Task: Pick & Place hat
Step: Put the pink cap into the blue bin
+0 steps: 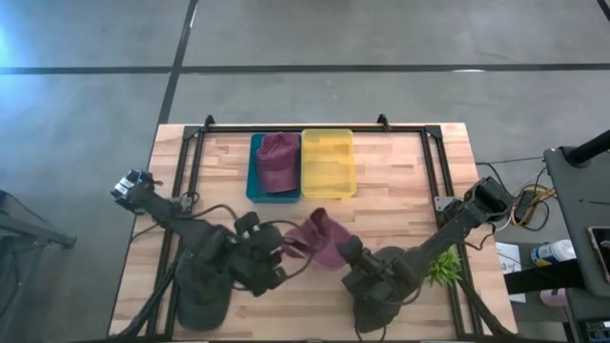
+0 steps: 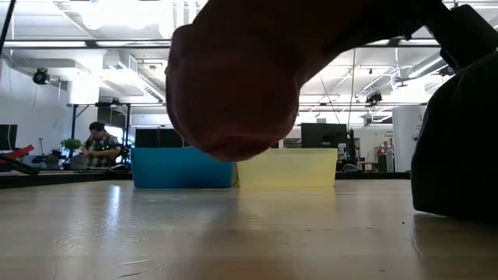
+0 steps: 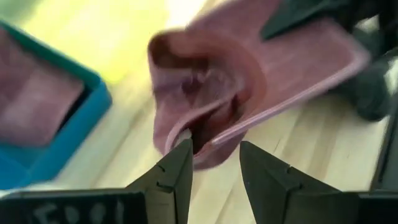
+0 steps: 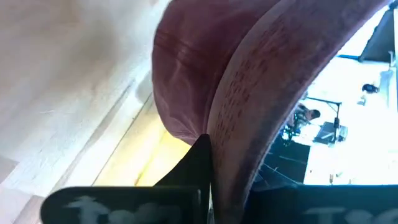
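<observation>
Right wrist view puts my right gripper point(image 4: 208, 186) pinched tight on the maroon hat point(image 4: 249, 81) — the fabric fills the middle of the view, so I cannot see how deep the bite goes. My left gripper point(image 3: 214, 165) stands spread at the hat's lower edge, one finger touching cloth, gripping nothing. From above, the hat hangs over the worktop point(image 1: 400, 167) between both arms, short of the yellow bin point(image 1: 328, 162); the teal bin point(image 1: 255, 171) already holds another hat point(image 1: 277, 160). I'd judge it best to keep it lifted while carrying — the hat is already off the table.
</observation>
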